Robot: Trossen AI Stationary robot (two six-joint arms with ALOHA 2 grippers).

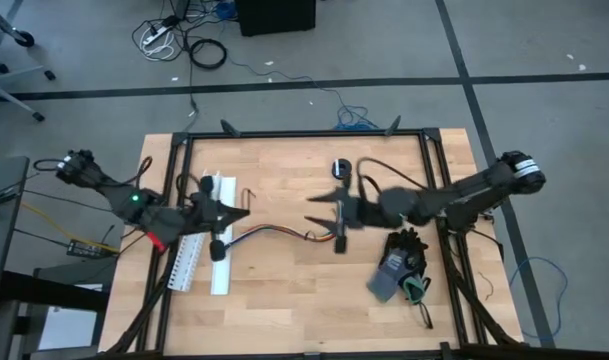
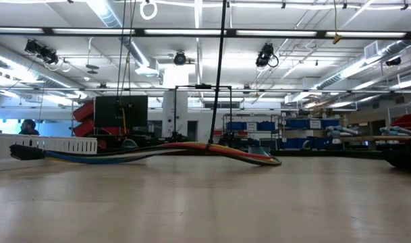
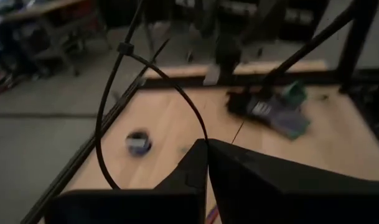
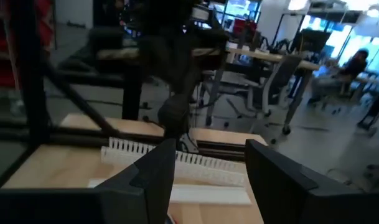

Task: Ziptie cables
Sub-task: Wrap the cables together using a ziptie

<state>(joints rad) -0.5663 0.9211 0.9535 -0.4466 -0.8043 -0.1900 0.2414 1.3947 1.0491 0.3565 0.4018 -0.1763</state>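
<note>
The cables [image 1: 279, 233] lie in a loose coloured bundle on the wooden table between my two grippers; the low view shows the cables [image 2: 192, 148] resting along their length, gently arched. My left gripper [image 1: 242, 212] hovers just left of the bundle, pointing right, and is shut on a black ziptie [image 3: 114, 106] bent into a loop. My right gripper [image 1: 312, 212] hovers above the bundle's right end, pointing left. In its wrist view the right gripper [image 4: 211, 155] is open and empty. A second ziptie is already looped round the bundle. My left gripper [image 3: 206, 144] pinches the ziptie's strip between its two shut fingers. The strip leaves the fingertips [image 3: 201, 134], curves round in a wide loop through its head [image 3: 124, 48], and its tail [image 3: 139, 15] runs on past. The loop is lifted clear of the table.
A white slotted channel [image 1: 189, 255] and a white strip [image 1: 220, 262] lie under and beside the left arm. Dark gloves [image 1: 399, 262] lie below the right arm, and a small tape roll [image 1: 341, 168] sits towards the far edge. Black frame rails [image 1: 314, 133] border the table.
</note>
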